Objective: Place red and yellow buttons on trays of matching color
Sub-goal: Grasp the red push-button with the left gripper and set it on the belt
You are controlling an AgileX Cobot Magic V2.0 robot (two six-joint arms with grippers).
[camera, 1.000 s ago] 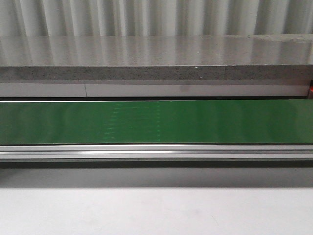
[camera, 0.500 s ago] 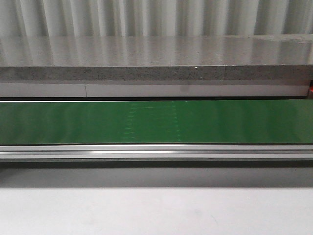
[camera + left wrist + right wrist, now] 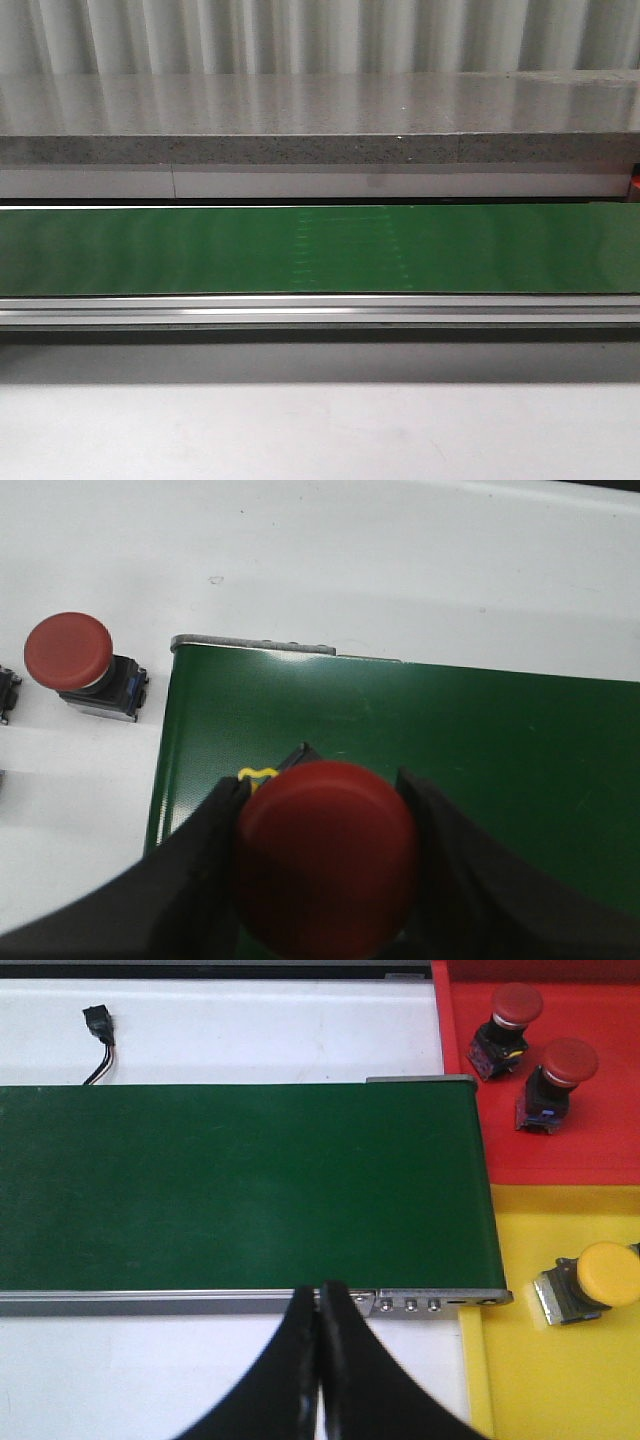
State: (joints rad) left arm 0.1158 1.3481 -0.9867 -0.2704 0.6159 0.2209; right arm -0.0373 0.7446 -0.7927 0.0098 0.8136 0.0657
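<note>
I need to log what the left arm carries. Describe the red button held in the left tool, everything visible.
The red button shows mainly its broad, round, matte red mushroom cap, plastic by its look, seen from above. A bit of yellow shows at its edge; the body below is hidden. The left tool is shut on it, one black finger against each side. It hangs over the green conveyor belt, near the belt's end.

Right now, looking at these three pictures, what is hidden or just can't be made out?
- Front view: only the green belt shows; both arms, all buttons and trays lie outside it.
- Left wrist view: the held red button hides its own base and the left pincer tips; the bottom edge cuts it.
- Left wrist view: dark objects at the edge beside the loose red button are cut off.
- Right wrist view: the yellow tray and red tray run past the edge.
</note>
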